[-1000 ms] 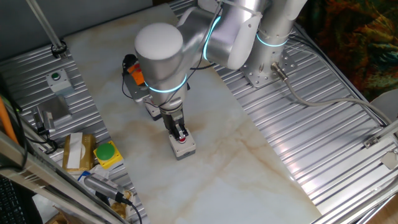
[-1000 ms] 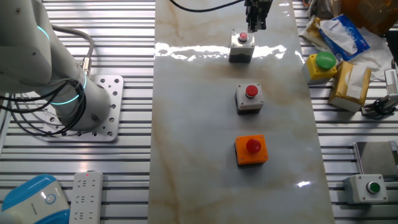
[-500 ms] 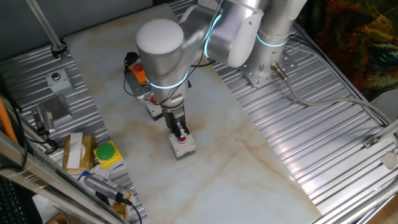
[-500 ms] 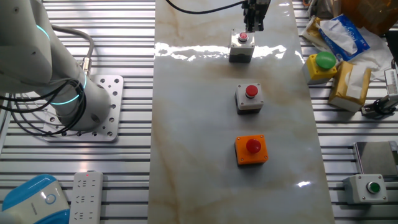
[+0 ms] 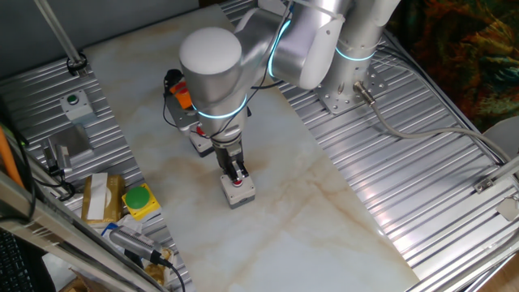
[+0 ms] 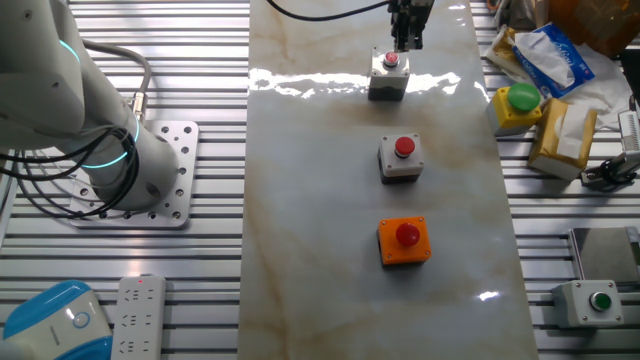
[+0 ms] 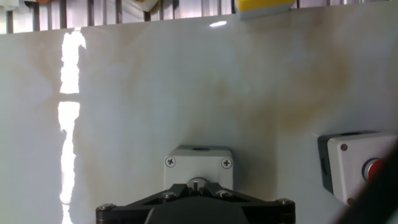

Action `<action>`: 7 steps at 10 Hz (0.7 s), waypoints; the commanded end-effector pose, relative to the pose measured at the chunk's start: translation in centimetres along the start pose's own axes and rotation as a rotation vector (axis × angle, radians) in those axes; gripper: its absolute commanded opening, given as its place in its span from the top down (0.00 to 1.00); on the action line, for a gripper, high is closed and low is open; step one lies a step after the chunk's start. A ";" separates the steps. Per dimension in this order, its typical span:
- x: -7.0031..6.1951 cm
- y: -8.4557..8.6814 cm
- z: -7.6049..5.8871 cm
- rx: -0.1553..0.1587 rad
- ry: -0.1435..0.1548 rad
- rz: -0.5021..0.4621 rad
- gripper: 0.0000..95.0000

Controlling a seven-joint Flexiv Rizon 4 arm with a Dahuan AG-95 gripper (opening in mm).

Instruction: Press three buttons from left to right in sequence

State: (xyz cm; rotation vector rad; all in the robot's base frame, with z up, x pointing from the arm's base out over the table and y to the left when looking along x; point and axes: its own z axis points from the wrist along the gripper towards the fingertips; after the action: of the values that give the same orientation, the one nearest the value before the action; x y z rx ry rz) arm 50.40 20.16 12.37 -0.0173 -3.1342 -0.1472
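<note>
Hand view: gripper (image 7: 196, 186) tips together over grey button box (image 7: 199, 163); no legible writing.

Wide bare marble surface (image 6: 300, 200) left of the button row in the other fixed view, open from top to bottom of frame. Clear gaps between far grey button box (image 6: 388, 77), middle grey button box (image 6: 401, 158) and orange button box (image 6: 403, 241). Hand (image 6: 405, 40) over the far box, blocking the approach from above there. Crowded right edge: yellow box with green button (image 6: 518, 107), cardboard packet (image 6: 562, 138), grey box with small green button (image 6: 594, 301). Arm base (image 6: 90, 130) filling the left side.
</note>
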 end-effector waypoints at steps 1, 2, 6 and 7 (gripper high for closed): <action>0.2 0.0 0.1 -0.001 -0.004 -0.003 1.00; 0.2 0.0 0.1 -0.001 -0.005 -0.003 1.00; 0.2 -0.1 0.3 0.002 -0.007 -0.007 1.00; 0.2 -0.1 0.3 0.001 -0.007 -0.007 1.00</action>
State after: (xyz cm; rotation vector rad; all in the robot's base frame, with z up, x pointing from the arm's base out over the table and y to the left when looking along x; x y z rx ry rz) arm 50.15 20.13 11.95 -0.0062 -3.1409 -0.1461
